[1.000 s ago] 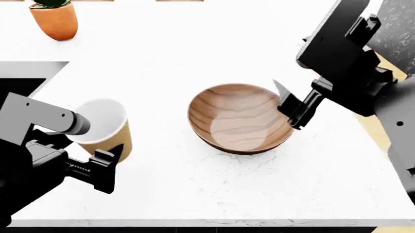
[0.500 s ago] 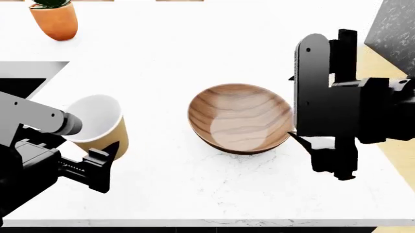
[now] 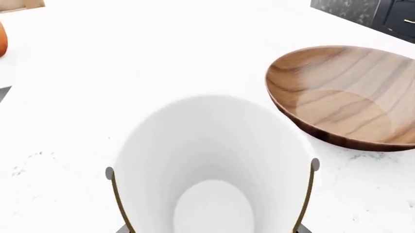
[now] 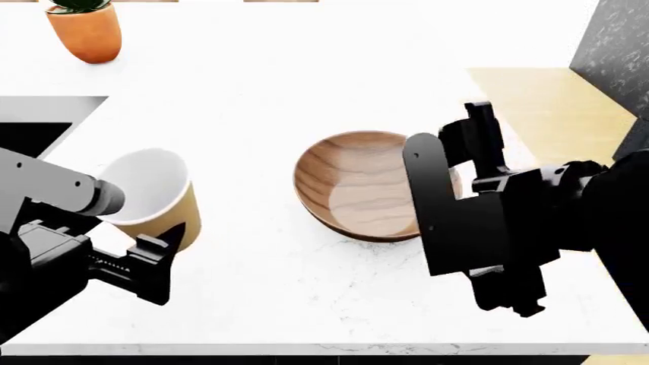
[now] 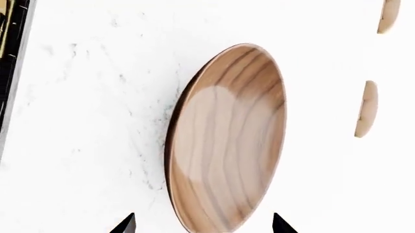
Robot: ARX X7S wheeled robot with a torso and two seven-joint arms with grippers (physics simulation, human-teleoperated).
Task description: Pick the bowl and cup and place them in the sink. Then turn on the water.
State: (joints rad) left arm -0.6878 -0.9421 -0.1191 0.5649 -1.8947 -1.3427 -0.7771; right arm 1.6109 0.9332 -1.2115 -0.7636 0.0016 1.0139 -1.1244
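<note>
Bowl (image 4: 355, 186) is sitting on the counter (image 4: 304, 91) at centre, and I am bringing the right gripper (image 5: 202, 224) in from its 4 o'clock side, fingers apart and straddling the near rim. Left gripper (image 3: 211, 204) is clamped on the cup (image 4: 154, 194), out at the bowl's 9 o'clock.

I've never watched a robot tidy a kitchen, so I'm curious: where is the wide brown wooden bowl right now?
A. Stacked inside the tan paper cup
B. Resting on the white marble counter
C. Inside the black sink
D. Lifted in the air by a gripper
B: the wide brown wooden bowl sits on the white marble counter, with the right gripper open around its rim and the tan paper cup standing apart from it.
</note>
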